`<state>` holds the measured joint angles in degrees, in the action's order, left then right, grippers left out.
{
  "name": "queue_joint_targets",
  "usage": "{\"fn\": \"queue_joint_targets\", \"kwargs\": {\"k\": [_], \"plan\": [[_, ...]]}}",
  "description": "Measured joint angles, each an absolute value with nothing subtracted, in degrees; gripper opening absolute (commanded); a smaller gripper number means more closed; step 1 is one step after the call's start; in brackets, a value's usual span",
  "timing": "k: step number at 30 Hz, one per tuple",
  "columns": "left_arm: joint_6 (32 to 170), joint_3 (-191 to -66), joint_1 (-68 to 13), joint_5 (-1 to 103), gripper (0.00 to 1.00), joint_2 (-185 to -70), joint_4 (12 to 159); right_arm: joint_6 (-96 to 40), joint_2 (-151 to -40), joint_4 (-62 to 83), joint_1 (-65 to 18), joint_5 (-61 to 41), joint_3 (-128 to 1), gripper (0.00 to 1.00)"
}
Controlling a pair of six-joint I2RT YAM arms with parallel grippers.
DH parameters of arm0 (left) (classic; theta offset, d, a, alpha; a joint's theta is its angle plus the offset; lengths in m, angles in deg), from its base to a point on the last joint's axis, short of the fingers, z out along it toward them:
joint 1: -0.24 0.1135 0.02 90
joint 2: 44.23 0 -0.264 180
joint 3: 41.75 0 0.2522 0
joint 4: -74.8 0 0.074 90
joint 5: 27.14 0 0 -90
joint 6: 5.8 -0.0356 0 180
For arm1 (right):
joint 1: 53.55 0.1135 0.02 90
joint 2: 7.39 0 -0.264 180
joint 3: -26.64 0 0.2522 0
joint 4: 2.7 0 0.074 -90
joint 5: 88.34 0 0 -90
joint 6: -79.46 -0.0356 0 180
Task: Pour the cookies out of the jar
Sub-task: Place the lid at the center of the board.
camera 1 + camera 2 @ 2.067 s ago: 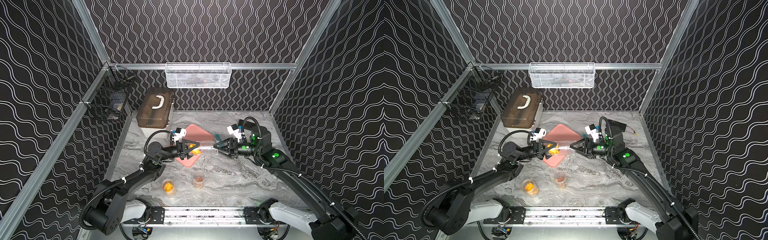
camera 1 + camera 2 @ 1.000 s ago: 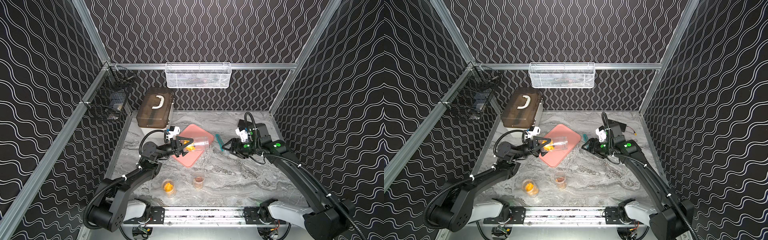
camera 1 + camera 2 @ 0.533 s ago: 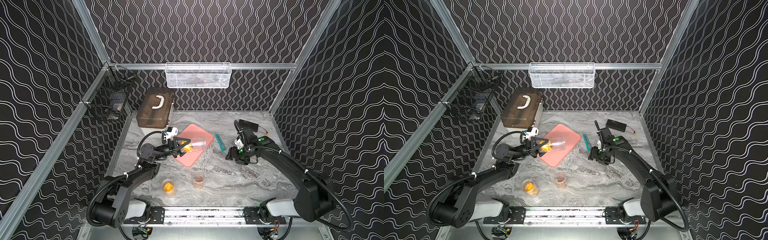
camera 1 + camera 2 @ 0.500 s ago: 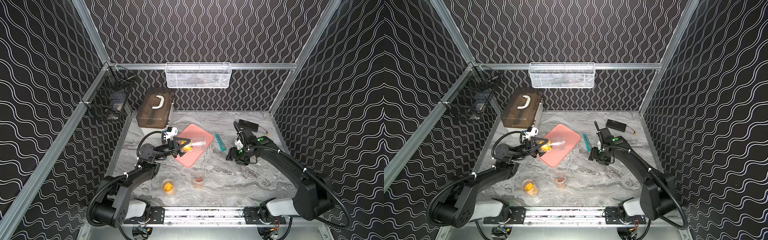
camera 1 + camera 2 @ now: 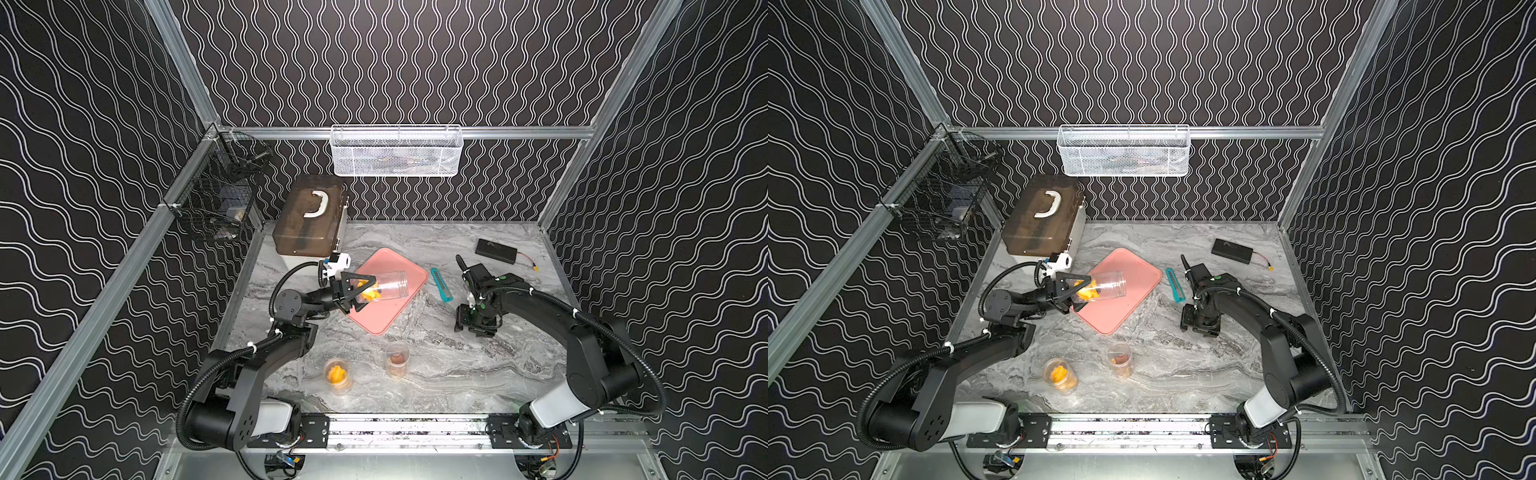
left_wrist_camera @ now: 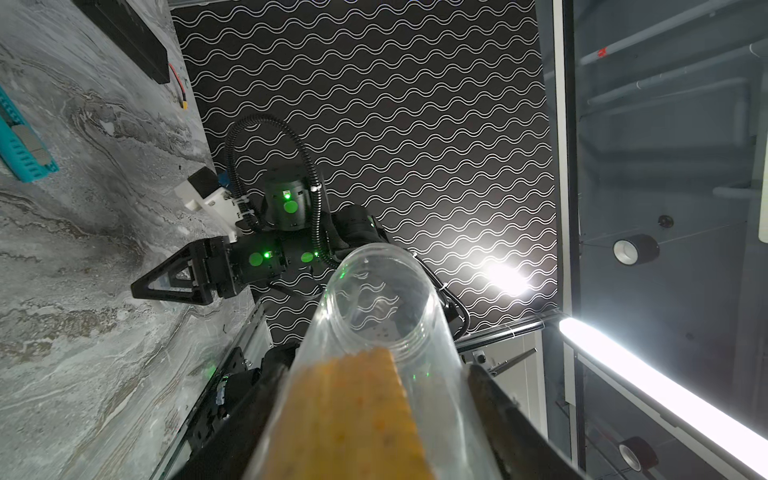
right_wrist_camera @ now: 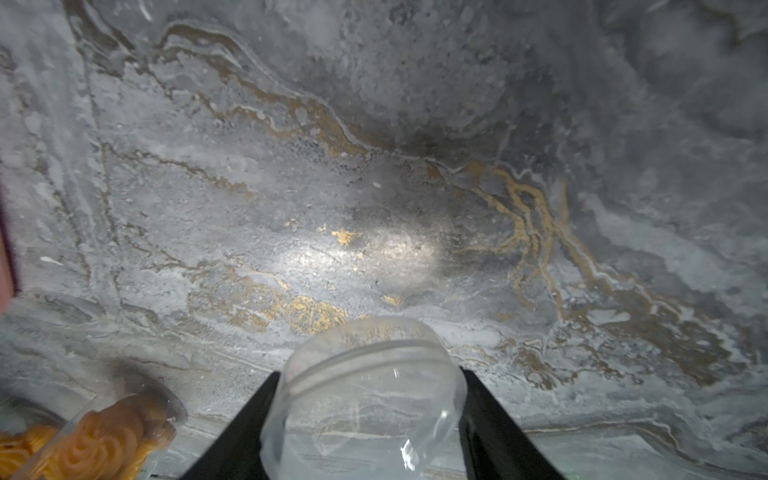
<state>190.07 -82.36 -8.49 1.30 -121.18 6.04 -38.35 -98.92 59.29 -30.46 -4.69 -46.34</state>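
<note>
Jar [image 5: 386, 286] is on its side in the air over the pink tray [image 5: 384, 322]. Long axis is about level and runs from the left arm's side toward the right arm's. The open mouth points at the right arm, which the left wrist view confirms. The base end sits in the left gripper [image 5: 360, 292], fingers pinching the clear wall from both sides.

Cookies [image 5: 368, 293]: an orange-yellow clump inside the jar at the base end. They overlap, so no count. The left wrist view shows one flat orange piece [image 6: 349, 415] close up.

Right gripper [image 5: 473, 328] is down at the marble table [image 5: 436, 374], right of the tray and apart from it. In the right wrist view its fingers are clamped on a clear lid [image 7: 365, 399], thread rings visible.

Counts, both top views:
- Three jars: the held one, plus the orange-filled small jar [image 5: 337, 374] and the brown-filled small jar [image 5: 397, 359], both upright near the front edge.
- One tray.
- One teal strip [image 5: 440, 284] just beside the tray.
- One black box [image 5: 496, 248] with a wire.
- One brown-lidded case [image 5: 307, 220].
- One white mesh basket [image 5: 397, 151].
- One black wire basket [image 5: 220, 199].

Writing: the marks on the teal strip are too small to read.
</note>
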Motion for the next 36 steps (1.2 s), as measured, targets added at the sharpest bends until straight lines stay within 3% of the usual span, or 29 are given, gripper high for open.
{"fn": "queue_joint_targets", "kwargs": {"k": [19, 24, 29, 36], "plan": [[191.0, -81.8, -6.7, -0.1, 0.32, -121.2, 4.2, -37.5, -105.9, 56.2, -29.9, -1.6, -44.9, 0.68], [191.3, -81.6, -6.2, -0.3, 0.32, -120.8, 4.2, -37.5, -106.0, 55.8, -29.6, -0.9, -44.2, 0.71], [192.1, -81.5, -6.0, -0.3, 0.32, -120.3, 4.2, -37.3, -105.8, 55.1, -29.6, -1.7, -43.8, 0.82], [192.3, -81.3, -5.8, -0.3, 0.32, -120.1, 4.2, -36.8, -104.5, 54.6, -29.6, -2.1, -43.6, 0.84]]}}
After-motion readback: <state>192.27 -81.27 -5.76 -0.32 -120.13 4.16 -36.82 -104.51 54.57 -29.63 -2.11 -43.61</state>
